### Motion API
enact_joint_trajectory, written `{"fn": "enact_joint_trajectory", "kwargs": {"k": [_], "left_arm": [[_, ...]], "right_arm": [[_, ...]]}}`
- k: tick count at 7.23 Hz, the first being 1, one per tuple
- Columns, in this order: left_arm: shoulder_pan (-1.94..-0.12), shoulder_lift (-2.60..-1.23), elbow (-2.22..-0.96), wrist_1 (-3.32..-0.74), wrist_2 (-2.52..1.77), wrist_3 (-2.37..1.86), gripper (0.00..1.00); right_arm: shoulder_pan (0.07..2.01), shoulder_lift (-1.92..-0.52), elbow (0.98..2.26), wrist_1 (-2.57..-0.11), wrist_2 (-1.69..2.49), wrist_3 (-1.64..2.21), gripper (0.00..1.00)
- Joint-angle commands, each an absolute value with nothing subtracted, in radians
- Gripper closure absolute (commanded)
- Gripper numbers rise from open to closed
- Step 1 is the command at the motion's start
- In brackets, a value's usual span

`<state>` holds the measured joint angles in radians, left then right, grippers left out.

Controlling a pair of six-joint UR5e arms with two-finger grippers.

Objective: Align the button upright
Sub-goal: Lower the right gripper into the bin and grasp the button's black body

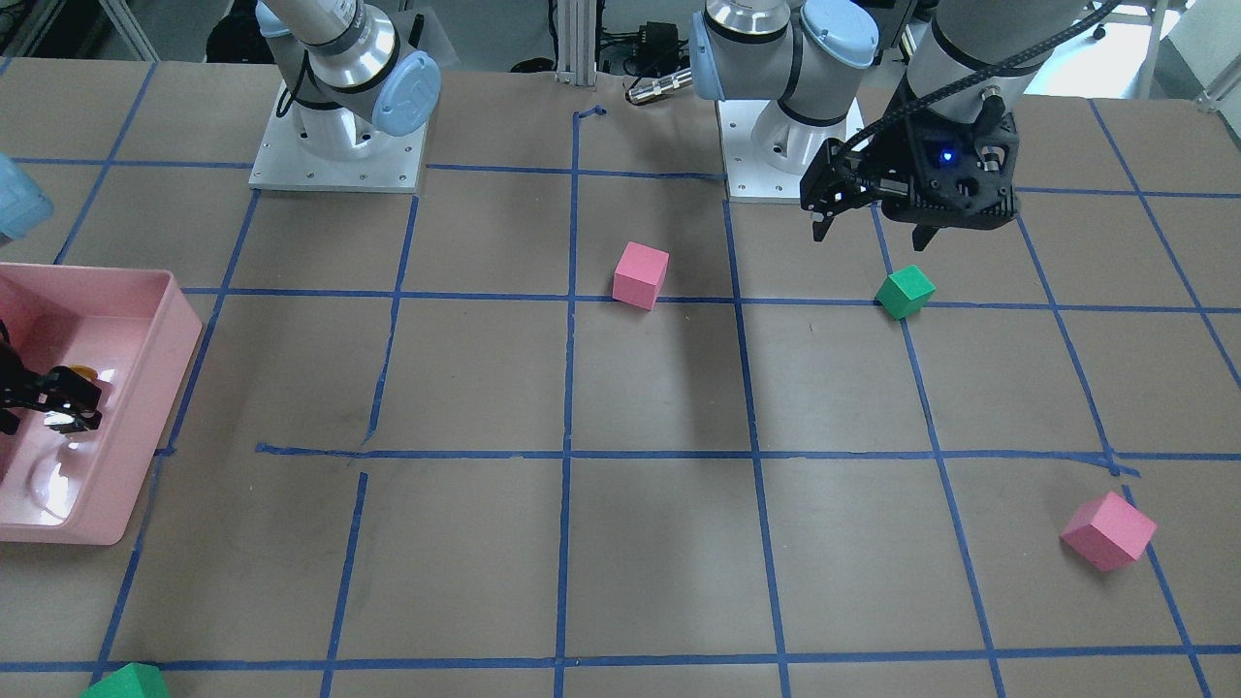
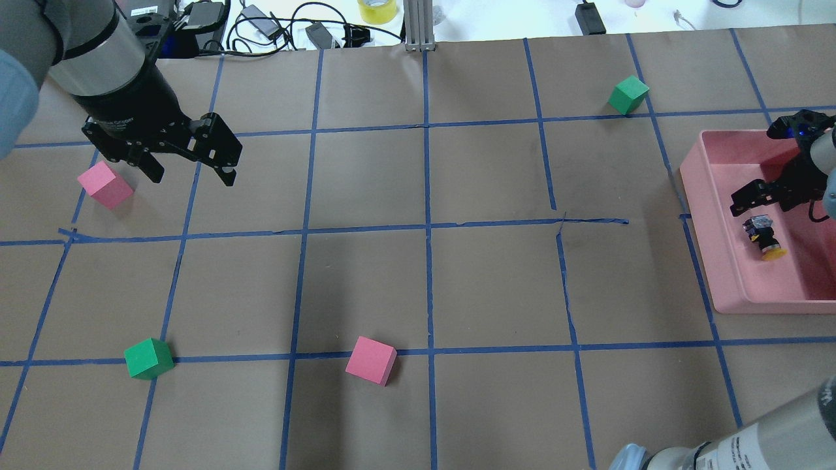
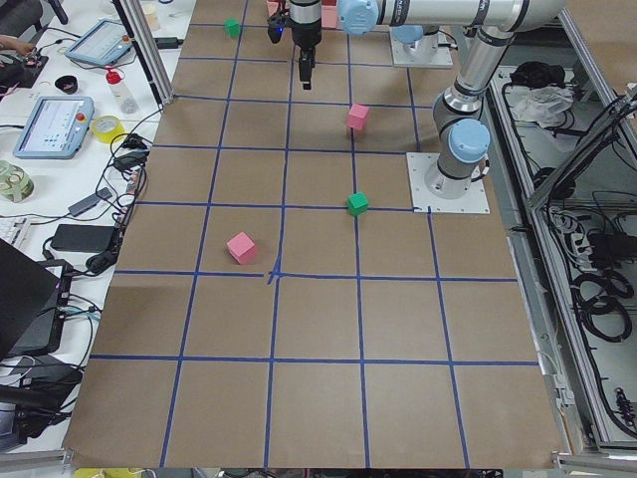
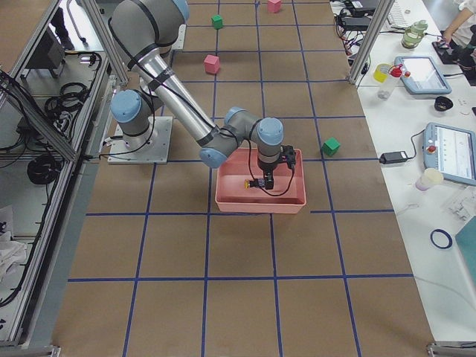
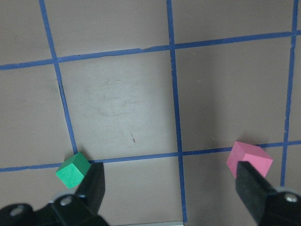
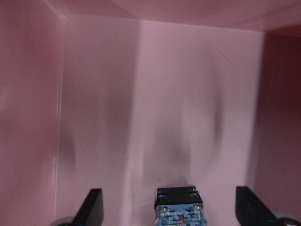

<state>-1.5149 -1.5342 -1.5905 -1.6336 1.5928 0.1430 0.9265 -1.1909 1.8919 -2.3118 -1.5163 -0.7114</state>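
Note:
The button lies on its side in the pink tray at the right, yellow cap pointing away from my right gripper. That gripper is open and low inside the tray. In the right wrist view the button's base block sits between the two spread fingers, and I cannot tell whether it touches them. In the front view the right gripper is at the tray's left part, with the yellow cap just behind it. My left gripper is open and empty above the table on the far left.
Loose cubes lie on the taped grid: a pink cube beside the left gripper, a green cube, a pink cube near the middle front, and a green cube beyond the tray. The left wrist view shows a green cube and a pink cube.

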Motion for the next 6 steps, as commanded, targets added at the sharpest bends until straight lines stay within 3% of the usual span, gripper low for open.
{"fn": "enact_joint_trajectory", "kwargs": {"k": [1, 6], "left_arm": [[-1.516, -1.531, -1.588, -1.632, 1.609, 0.143, 0.0], [-1.509, -1.54, -1.592, -1.64, 1.609, 0.161, 0.0]], "right_arm": [[0.927, -1.19, 1.905, -2.303, -1.514, -0.712, 0.0], [0.927, -1.201, 1.914, -2.301, -1.548, -0.719, 0.0]]}}
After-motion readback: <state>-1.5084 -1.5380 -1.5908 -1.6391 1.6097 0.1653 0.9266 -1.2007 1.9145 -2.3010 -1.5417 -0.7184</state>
